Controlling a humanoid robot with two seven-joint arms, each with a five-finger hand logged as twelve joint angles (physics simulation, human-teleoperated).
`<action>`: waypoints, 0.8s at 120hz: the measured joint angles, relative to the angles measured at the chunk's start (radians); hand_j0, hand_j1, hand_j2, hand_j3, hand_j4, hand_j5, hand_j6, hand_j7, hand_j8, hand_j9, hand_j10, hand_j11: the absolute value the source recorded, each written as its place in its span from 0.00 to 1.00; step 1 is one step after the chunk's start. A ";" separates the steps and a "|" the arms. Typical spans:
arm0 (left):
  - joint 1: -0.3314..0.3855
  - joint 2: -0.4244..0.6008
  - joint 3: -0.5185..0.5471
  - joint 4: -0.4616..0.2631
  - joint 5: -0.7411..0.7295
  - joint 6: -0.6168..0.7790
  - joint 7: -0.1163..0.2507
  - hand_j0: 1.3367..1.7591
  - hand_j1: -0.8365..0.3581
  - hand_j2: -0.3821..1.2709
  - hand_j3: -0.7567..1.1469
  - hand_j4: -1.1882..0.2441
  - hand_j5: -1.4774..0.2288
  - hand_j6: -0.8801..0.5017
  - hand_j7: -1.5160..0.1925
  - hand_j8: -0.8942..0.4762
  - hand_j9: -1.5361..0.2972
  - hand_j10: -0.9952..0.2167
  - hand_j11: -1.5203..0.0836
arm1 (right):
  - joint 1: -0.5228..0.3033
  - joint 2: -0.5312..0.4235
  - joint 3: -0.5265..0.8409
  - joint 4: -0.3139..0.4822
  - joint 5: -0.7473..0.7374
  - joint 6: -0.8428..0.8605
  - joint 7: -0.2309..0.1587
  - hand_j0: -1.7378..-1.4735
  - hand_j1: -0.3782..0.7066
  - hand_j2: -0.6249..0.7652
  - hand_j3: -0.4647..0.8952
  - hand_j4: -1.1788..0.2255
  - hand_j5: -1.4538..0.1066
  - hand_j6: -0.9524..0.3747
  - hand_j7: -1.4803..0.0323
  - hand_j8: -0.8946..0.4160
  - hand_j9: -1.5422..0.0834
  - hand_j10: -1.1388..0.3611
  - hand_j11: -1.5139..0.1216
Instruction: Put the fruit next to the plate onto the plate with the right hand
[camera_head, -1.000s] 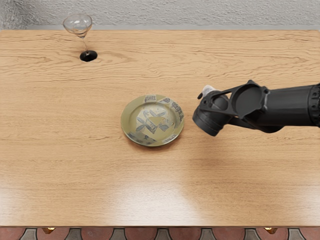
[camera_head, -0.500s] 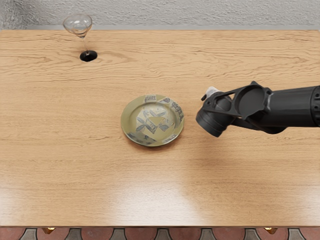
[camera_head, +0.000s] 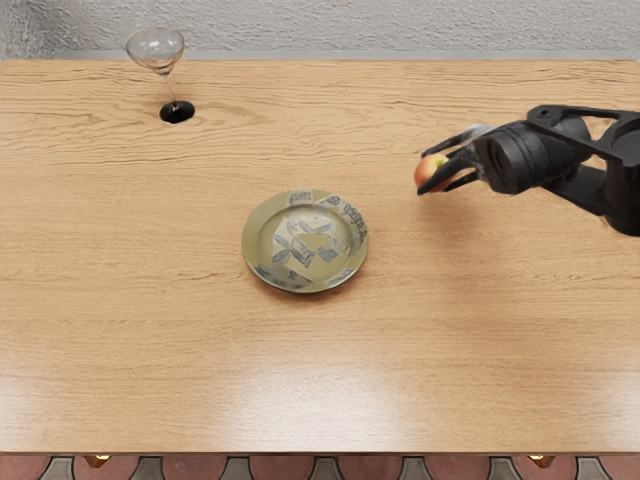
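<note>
Changes vs. 0.5 s ago, all ref. to the plate:
- Wine glass (camera_head: 157, 48), far back-left of plate: same spot, upright, no change.
- Plate (camera_head: 305, 240), patterned, yellowish rim: same spot, nothing on it.
- Fruit (camera_head: 431, 171), small, orange-red w/ a yellowish patch: now visible, back-right of plate and apart from it. Earlier it was hidden behind the hand.
- Right hand (camera_head: 468, 160): earlier it sat low just right of the plate rim; now it is further right and further back. Dark fingers (camera_head: 446, 186) are closed round the fruit, one above and one below, so it is grasping the fruit. Cannot tell whether the fruit is clear of the table top.
- Right arm (camera_head: 590, 165) enters from the right edge, now higher in the picture than before.

Surface and room:
- Table (camera_head: 150, 330): light wood, strong grain running across, a glossy pale patch in front of the plate.
- Wall (camera_head: 400, 25) behind the plate, past the table's back edge: grey, rough.
- Floor (camera_head: 320, 468), strip in front of the table: reddish and grey patterned tiles.
</note>
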 joint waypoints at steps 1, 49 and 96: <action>0.000 0.000 0.000 0.000 0.000 0.000 0.000 0.76 0.99 0.23 0.40 0.83 0.87 0.64 0.89 0.65 0.84 0.82 0.95 | -0.018 -0.010 0.035 0.000 0.000 0.026 0.000 0.33 0.59 0.63 0.34 0.30 0.27 0.43 0.30 0.47 0.30 0.35 0.30; 0.000 0.000 0.000 0.000 0.000 0.000 0.000 0.76 0.99 0.23 0.40 0.83 0.87 0.64 0.89 0.65 0.84 0.82 0.95 | -0.370 0.183 0.554 -0.080 -0.111 0.486 -0.001 0.32 0.67 0.75 0.34 0.37 0.16 0.51 0.25 0.53 0.22 0.40 0.20; 0.000 0.000 0.000 0.000 0.000 0.000 0.000 0.76 0.99 0.23 0.40 0.83 0.87 0.64 0.89 0.65 0.84 0.82 0.95 | -0.322 -0.219 0.577 0.026 -0.113 0.653 0.000 0.30 0.15 0.49 0.34 0.75 0.79 0.67 0.85 0.64 0.82 0.70 0.80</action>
